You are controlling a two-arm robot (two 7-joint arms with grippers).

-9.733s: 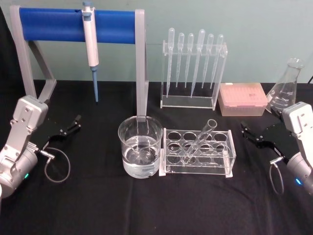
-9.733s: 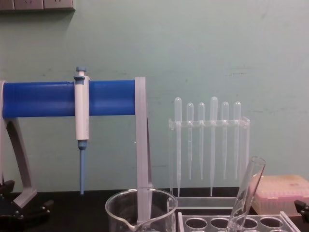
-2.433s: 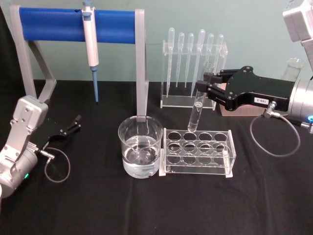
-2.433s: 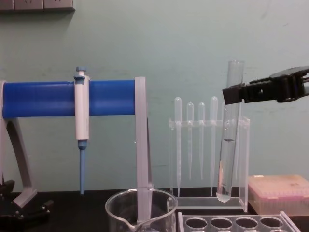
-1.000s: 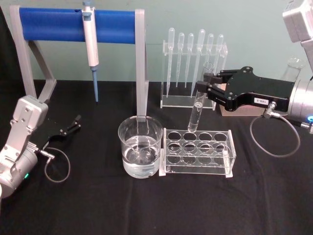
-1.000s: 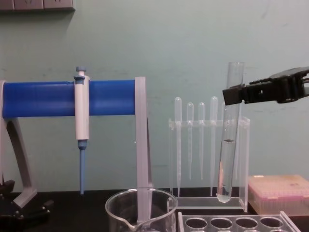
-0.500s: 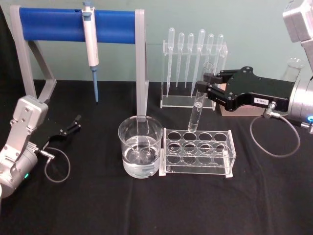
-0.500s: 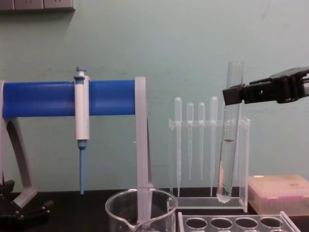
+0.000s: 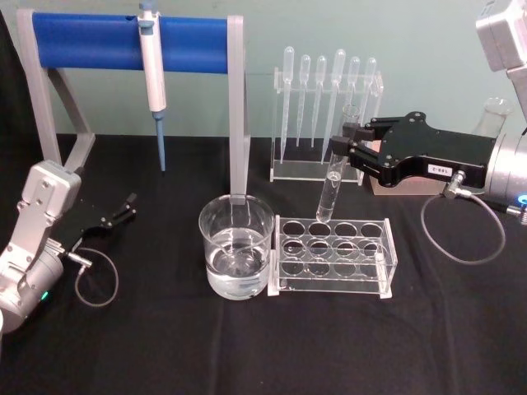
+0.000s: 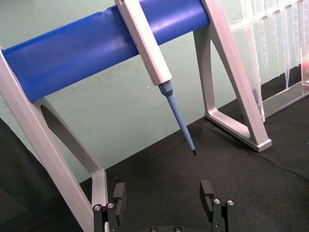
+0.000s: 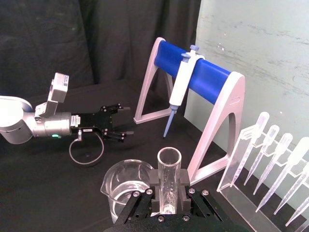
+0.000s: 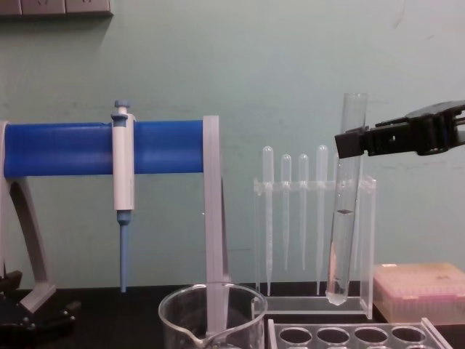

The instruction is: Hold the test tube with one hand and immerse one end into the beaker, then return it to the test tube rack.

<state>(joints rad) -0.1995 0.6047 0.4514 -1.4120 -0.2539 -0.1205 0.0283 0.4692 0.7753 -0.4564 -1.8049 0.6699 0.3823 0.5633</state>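
Clear glass test tube [image 9: 329, 191], long and round-bottomed with a little liquid inside, hangs near upright, round end down, up and right of the wide clear glass beaker [image 9: 237, 247]. The right tool [image 9: 341, 141] is clamped on its upper part. Likely path is left, then down into the beaker's mouth; the air between looks free, with the clear holed rack [image 9: 387, 257] just right of the beaker below. Left tool [image 9: 123, 207] is parked well left of the beaker, spread open, empty.

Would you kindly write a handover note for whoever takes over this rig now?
Right gripper: shut on the test tube near its rim, holding it above the test tube rack.
Left gripper: open, parked at far left.
Beaker: holds water, just left of the rack.
Done: tube is clear of the rack.
Left: dip its lower end in the beaker, then rerack it.
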